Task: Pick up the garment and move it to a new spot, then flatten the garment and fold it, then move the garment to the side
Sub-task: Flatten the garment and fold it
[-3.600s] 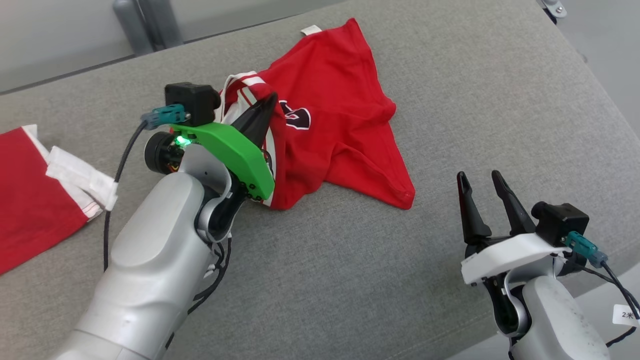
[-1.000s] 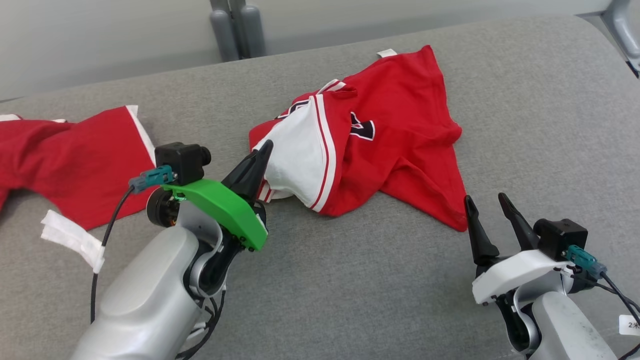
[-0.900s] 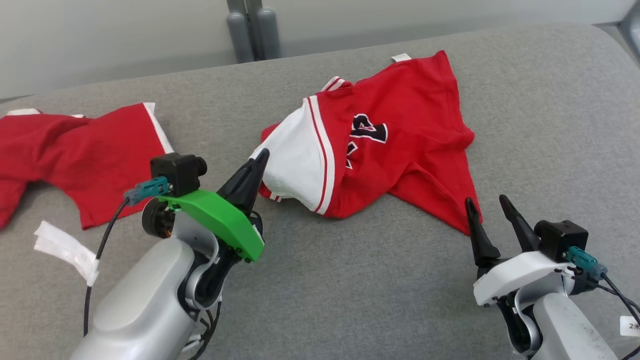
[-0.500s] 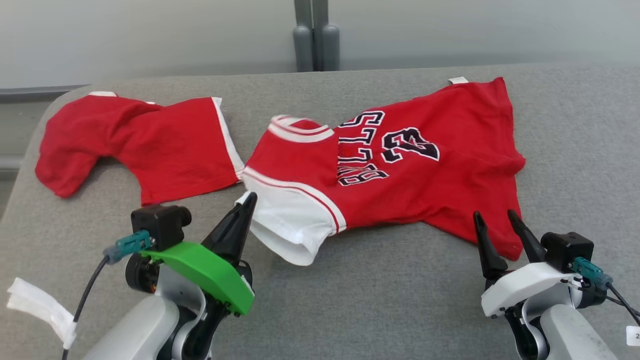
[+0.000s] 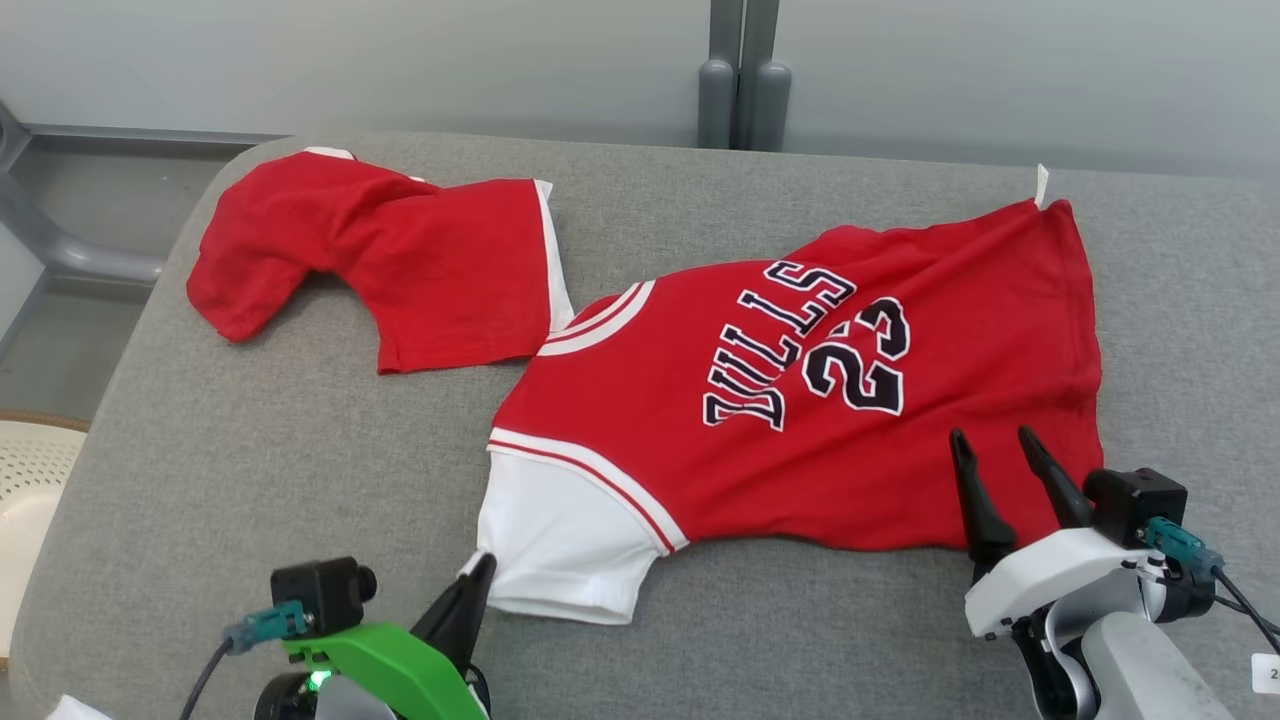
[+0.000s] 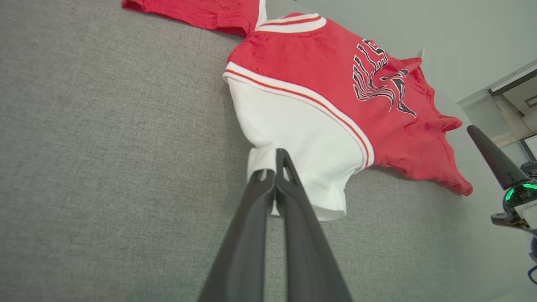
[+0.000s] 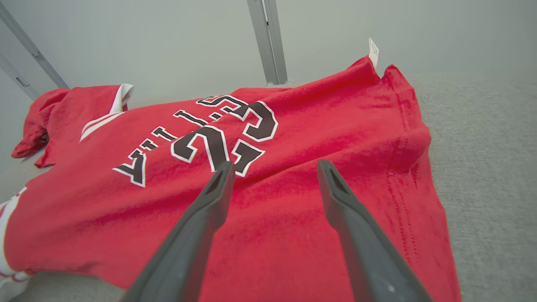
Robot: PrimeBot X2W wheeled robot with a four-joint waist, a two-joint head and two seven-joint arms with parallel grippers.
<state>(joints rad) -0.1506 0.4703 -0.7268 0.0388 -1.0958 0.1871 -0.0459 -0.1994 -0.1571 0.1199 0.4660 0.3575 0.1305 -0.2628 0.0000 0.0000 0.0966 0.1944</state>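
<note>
The garment, a red jersey with black-and-white lettering and a white sleeve, lies spread on the grey cushion. My left gripper is at the near left, shut on the sleeve's hem. In the left wrist view the two fingers pinch the white sleeve at its near edge. My right gripper stands open at the near right, its tips over the jersey's near hem. The right wrist view shows the right gripper hovering above the red cloth, holding nothing.
A second red garment lies crumpled at the cushion's far left, touching the jersey's collar. A cream perforated object sits beyond the left edge. Grey posts stand behind the cushion. A white tag sticks up at the jersey's far corner.
The head camera has swung, shifting the whole picture. My left gripper has drawn the white sleeve toward the near edge, and the jersey has unfolded flatter with its lettering showing. The right gripper stays open.
</note>
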